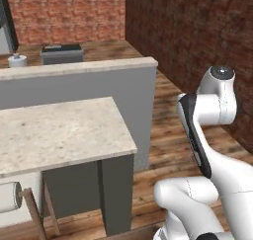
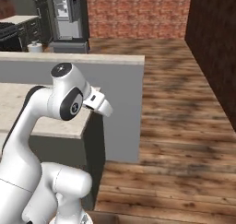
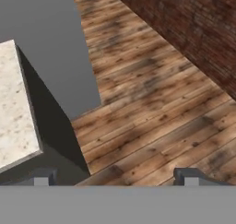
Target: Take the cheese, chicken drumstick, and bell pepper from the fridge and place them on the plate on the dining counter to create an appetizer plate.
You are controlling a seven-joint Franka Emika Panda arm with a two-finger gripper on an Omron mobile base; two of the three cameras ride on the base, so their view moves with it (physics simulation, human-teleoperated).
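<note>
Hovering folded beside the counter, the arm is holding its fingers spread wide and empty over the wooden floor; the fridge is standing far beyond.

Brick wall, plank floor, grey toaster.

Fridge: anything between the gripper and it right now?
Yes. The fridge stands far back in the right base view. The dining counter and the grey half wall behind it lie between it and the arm. The open gripper points down at the wooden floor beside the counter's corner.
</note>
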